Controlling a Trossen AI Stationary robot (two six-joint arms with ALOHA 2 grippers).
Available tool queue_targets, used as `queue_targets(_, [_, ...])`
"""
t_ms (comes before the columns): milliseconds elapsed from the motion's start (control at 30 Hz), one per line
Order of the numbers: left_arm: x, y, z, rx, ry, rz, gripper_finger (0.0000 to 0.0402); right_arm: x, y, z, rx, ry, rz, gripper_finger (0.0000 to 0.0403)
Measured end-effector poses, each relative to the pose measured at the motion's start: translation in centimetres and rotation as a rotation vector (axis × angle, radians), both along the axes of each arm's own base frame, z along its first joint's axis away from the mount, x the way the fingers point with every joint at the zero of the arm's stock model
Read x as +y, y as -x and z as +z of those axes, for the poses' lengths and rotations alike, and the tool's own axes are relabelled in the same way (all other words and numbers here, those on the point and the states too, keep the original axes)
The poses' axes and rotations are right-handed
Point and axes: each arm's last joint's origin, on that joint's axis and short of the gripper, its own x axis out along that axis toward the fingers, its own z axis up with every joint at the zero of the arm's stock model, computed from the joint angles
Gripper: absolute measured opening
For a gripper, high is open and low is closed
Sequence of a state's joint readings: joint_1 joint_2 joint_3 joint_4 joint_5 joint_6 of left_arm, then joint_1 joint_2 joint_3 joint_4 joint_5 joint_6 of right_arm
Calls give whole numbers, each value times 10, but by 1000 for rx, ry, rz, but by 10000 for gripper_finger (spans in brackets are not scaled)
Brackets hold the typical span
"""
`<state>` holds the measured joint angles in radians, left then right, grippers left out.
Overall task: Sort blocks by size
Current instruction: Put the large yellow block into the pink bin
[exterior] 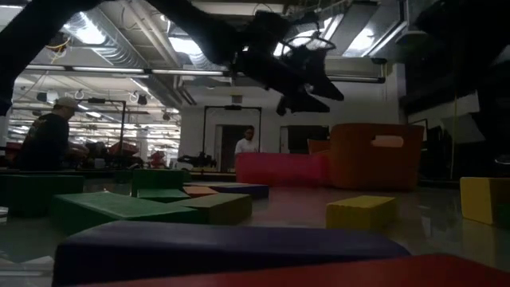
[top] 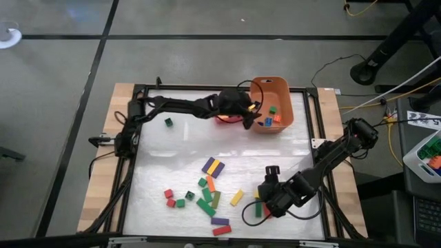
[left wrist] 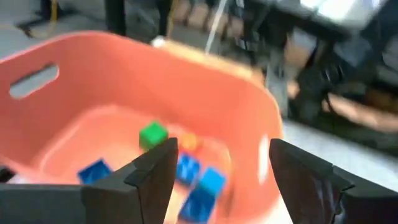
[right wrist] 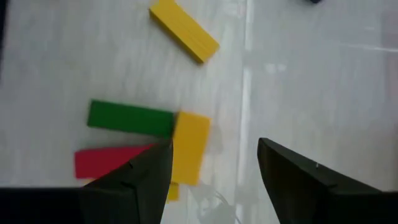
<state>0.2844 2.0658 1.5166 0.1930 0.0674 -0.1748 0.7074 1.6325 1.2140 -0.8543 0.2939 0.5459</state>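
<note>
Blocks lie scattered on the near half of the table [top: 165, 162]: a yellow one between two purple ones, green, red and orange ones [top: 207, 200], and a lone green cube [top: 168, 122] farther back. My left gripper [left wrist: 221, 149] hangs open over the near rim of the orange tub [top: 272, 103], with nothing between its fingers. In the tub lie a green cube [left wrist: 153, 134], blue cubes [left wrist: 199, 180] and an orange one [left wrist: 189, 142]. My right gripper [right wrist: 214, 149] is open above a green bar [right wrist: 130, 118], a yellow bar [right wrist: 189, 146] and a red bar [right wrist: 109, 162].
A pink tray [exterior: 279, 169] stands beside the tub, under my left arm. Another yellow bar [right wrist: 183, 30] lies apart from the right gripper's cluster. A black frame [top: 313, 138] borders the table. People show in the room [exterior: 48, 139] behind.
</note>
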Motion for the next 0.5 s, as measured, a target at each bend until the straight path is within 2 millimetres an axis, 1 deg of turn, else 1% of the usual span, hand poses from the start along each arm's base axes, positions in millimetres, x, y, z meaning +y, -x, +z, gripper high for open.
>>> queue_targets(67, [-3, 10, 11, 78, -7, -22, 234, 2, -2, -1, -13, -11, 0, 234])
queue_targets(167, [-10, 26, 21, 215, -41, -65, 229, 5, -5, -6, -7, -31, 6, 234])
queue_targets(300, [-21, 48, 38, 353, -57, -115, 228, 10, -9, -17, 36, -54, 16, 234])
queue_targets(400, [-32, 62, 47, 397, -51, -138, 228, 14, -13, -25, 45, -64, 12, 234])
queue_targets(500, [-43, 74, 52, 416, -48, -155, 228, 15, -15, -32, 62, -50, 9, 234])
